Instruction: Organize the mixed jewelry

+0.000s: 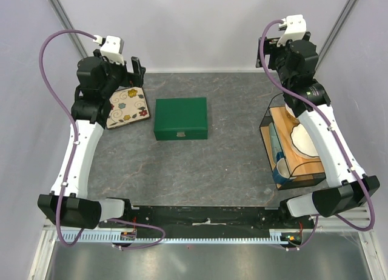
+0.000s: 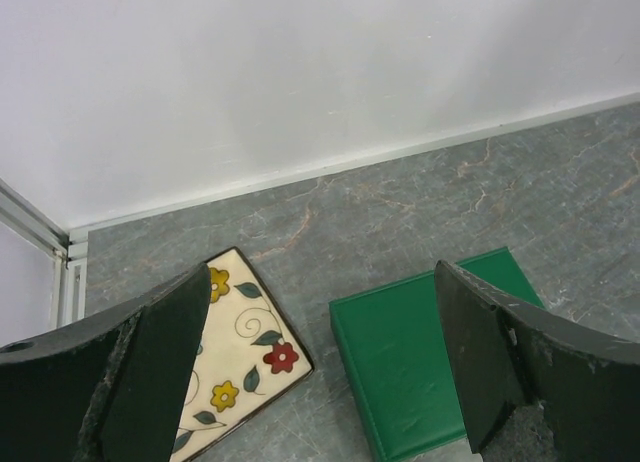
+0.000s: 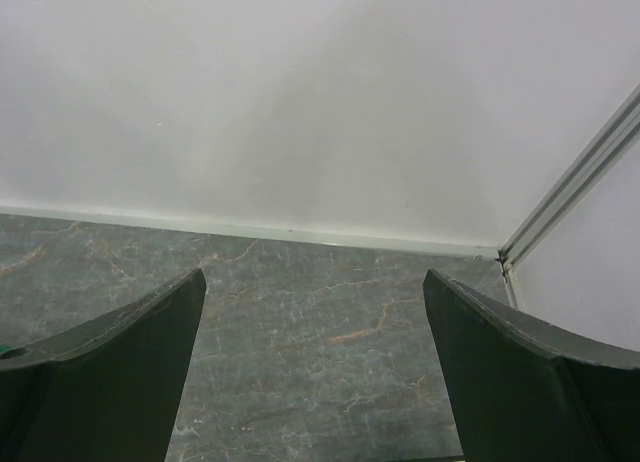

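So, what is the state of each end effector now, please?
Left end effector: open, holding nothing.
Right end effector: open, holding nothing.

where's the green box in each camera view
top external: box at mid-table, lid shut.
left wrist: bottom centre, cut off by the lower edge.
right wrist: not clearly in it.
shared landmark: the white strip at the foot of the back wall, seen in all three views.
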Controlling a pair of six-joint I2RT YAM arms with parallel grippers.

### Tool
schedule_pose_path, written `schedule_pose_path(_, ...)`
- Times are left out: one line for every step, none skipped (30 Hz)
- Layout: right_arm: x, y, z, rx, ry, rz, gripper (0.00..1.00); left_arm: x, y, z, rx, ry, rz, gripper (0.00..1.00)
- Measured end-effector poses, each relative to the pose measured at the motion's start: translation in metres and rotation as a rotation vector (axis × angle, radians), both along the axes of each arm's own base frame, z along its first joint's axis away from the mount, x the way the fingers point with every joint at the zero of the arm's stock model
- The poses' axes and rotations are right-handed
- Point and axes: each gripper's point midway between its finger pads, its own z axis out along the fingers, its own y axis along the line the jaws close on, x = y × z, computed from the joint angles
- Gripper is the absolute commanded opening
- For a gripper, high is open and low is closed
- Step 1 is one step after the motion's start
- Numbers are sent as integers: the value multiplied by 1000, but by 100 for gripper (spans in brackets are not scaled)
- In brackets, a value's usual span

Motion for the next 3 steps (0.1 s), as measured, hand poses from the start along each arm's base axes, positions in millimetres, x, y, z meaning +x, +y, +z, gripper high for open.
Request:
schedule_pose_path(0,0,0,0,0,0,98,1,0,0,-1,1,-1,99)
schedule_pose_path(0,0,0,0,0,0,98,1,-1,-1,-1,4,-3,99)
schedule_pose_path(0,0,0,0,0,0,98,2,-1,-2,-3,6,-6,99)
